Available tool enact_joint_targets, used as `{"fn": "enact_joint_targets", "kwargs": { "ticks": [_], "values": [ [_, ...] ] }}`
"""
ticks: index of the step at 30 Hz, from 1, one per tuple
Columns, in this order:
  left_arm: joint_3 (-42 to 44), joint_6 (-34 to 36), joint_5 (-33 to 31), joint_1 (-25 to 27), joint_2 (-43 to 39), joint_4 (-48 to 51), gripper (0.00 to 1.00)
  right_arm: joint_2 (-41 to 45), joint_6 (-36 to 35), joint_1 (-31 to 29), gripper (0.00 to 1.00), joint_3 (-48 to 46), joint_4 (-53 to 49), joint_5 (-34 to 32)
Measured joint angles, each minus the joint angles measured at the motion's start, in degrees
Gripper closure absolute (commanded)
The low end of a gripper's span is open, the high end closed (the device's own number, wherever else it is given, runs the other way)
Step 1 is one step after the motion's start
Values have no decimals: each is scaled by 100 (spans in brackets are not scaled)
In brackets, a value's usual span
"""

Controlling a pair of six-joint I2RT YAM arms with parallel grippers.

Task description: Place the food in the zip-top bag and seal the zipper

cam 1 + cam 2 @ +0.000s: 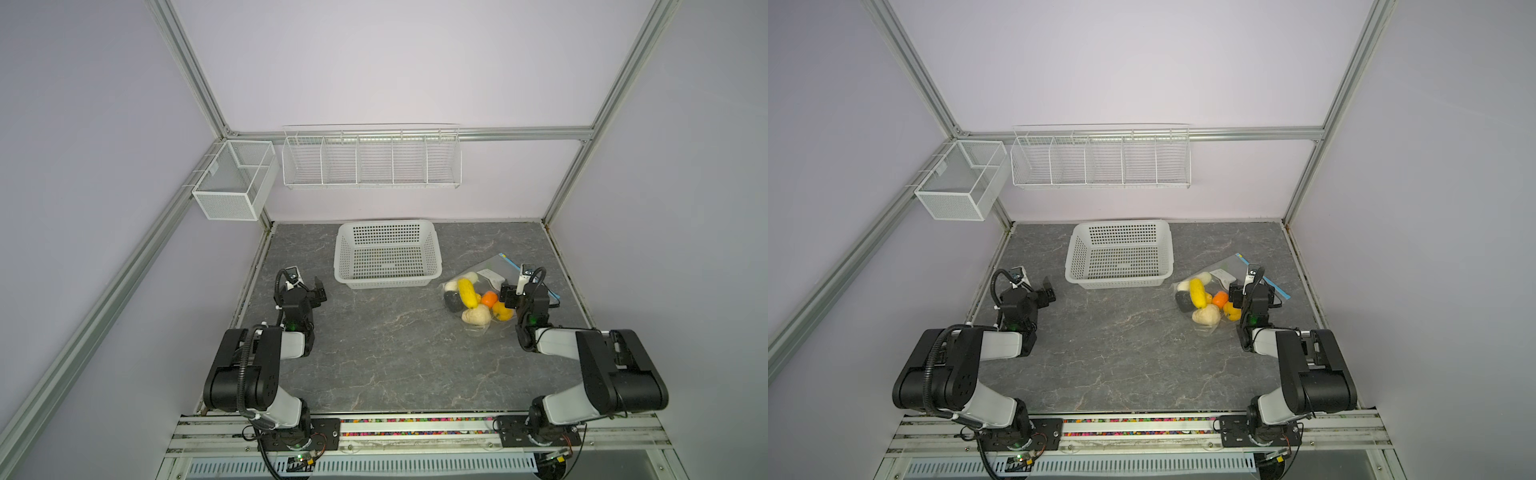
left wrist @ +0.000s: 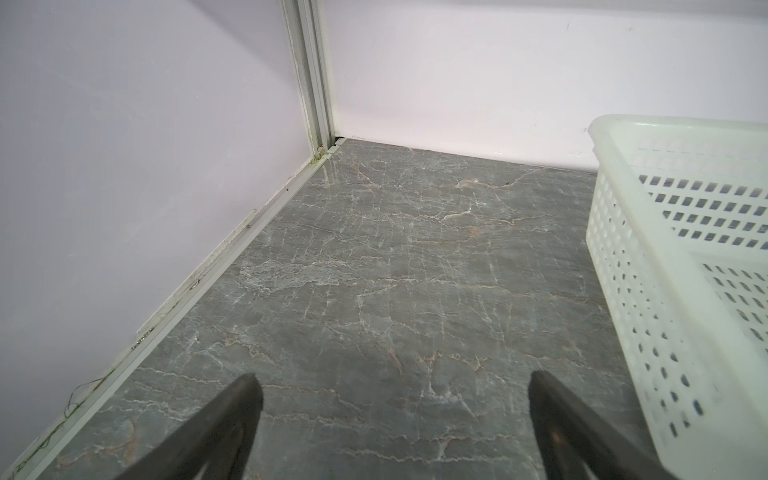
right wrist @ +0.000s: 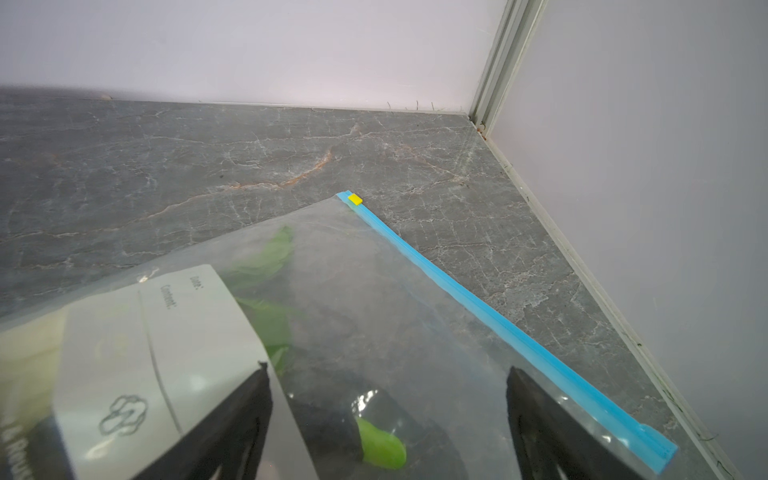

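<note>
The zip-top bag [image 1: 496,268] [image 1: 1229,266] [image 3: 374,282] lies flat at the right of the table, in both top views. Inside it sits the food: yellow [image 1: 466,291], orange [image 1: 489,298], beige [image 1: 476,314], black [image 1: 453,300] and white [image 1: 451,285] pieces. The right wrist view shows leafy green [image 3: 270,257] and a dark piece [image 3: 332,428] through the plastic. The zipper [image 3: 478,307] lies straight, with its yellow slider [image 3: 355,199] at the far end. My right gripper [image 1: 508,296] [image 1: 1236,293] [image 3: 388,370] hangs open over the bag. My left gripper [image 1: 319,291] [image 1: 1048,293] [image 2: 392,375] is open over bare table.
A white perforated basket [image 1: 386,225] [image 1: 1121,224] [image 2: 648,291] stands at the back middle, just right of my left gripper. Wire racks [image 1: 370,160] hang on the back wall. The side wall [image 3: 665,208] runs close behind the bag's zipper edge.
</note>
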State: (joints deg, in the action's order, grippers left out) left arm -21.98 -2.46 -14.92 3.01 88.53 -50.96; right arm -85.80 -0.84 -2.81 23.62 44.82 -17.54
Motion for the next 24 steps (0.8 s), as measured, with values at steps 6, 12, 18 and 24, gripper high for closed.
{"fn": "enact_joint_targets", "kwargs": {
  "ticks": [6,12,18,24],
  "values": [
    [0,0,4,0,0,9,1,-59,-4,203,11,92,-85,592],
    [0,0,4,0,0,9,1,-59,-9,216,11,96,-114,850],
    [0,0,4,0,0,9,1,-59,-9,236,11,96,-133,1005],
    [0,0,4,0,0,9,1,-59,-7,240,11,98,-133,1043]
  ]
}}
